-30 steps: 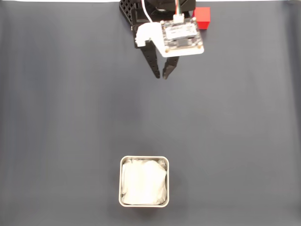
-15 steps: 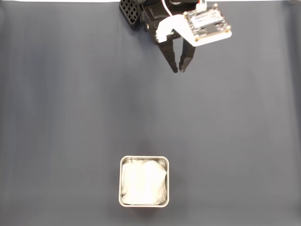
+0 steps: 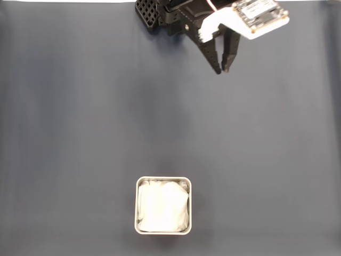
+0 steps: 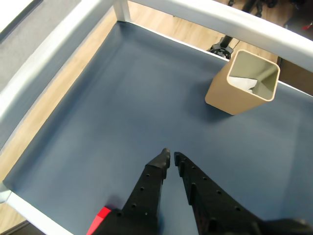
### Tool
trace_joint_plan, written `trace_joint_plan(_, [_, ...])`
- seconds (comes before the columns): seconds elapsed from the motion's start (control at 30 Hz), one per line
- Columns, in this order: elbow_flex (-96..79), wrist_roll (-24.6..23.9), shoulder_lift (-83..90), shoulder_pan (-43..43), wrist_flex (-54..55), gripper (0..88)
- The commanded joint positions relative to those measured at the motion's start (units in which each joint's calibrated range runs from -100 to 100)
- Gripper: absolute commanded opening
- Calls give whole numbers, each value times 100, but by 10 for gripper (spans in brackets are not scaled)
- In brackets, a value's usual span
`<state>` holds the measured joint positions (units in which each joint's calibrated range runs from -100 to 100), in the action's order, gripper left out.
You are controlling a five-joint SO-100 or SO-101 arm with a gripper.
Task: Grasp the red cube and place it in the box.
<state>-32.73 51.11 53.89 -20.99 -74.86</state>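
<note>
The cube [image 4: 101,216] showed in the wrist view as a sliver of red at the bottom edge, tucked behind and to the left of the gripper [image 4: 170,157], close to a mat [image 4: 112,107] edge. In the fixed view the arm covered that spot near the mat's top edge. The gripper's fingers were almost pressed together, a thin slit between the tips, and pinched nothing. In the fixed view the gripper [image 3: 220,70] hung near the top edge, right of centre, tips pointing down the picture toward the box [image 3: 163,229], which sat well apart near the bottom edge with its white lining showing.

The main risk, as I judged it, was that the fingers were aimed away from the cube and too nearly closed to take it: a descent from here would meet bare mat, or a knuckle would nudge the cube off the edge. The cube also lay mostly out of the wrist camera's sight, so alignment would be poorly guided. A late release could also catch the box rim
</note>
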Motion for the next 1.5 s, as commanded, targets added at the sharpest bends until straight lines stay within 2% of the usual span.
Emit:
trace_joint_plan(0.0, [-39,54,218,-294,117,0])
trace_joint_plan(1.47, [-1773,107,2150,-2794,-432,0])
